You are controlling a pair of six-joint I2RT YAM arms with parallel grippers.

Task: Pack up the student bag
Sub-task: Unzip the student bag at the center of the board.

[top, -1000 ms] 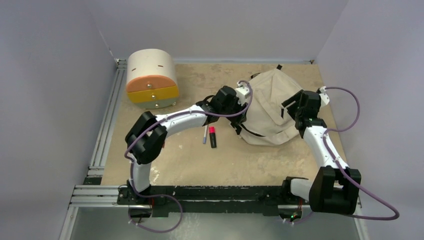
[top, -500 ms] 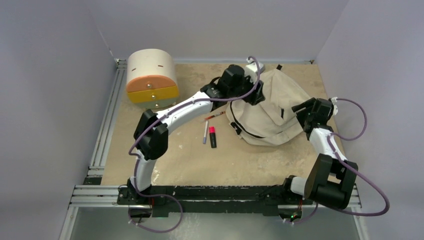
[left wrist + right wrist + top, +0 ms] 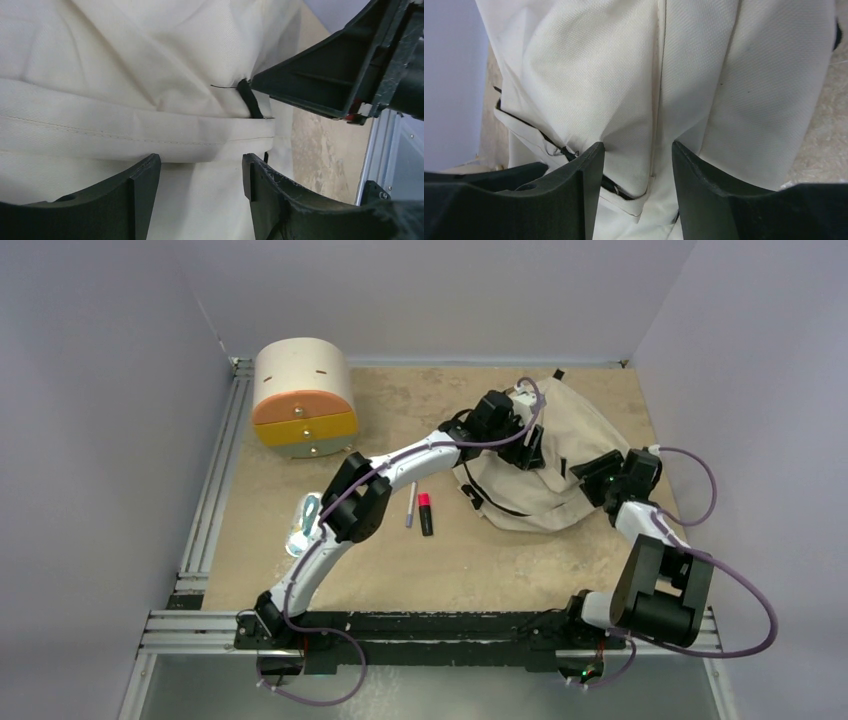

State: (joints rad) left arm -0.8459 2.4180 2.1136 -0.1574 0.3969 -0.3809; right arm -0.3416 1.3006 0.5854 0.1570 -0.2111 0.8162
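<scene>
Student bag [image 3: 580, 430] blocks far right; near table [image 3: 480, 565] seemingly passable

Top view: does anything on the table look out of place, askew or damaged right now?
No damage or spill. The student bag lies slumped and creased, not upright. A marker and a pen lie loose on the table beside it, outside the bag. A pale item I cannot identify lies near the left edge.

Lavender walls [image 3: 100, 440], seemingly plywood tabletop [image 3: 480, 560].
</scene>
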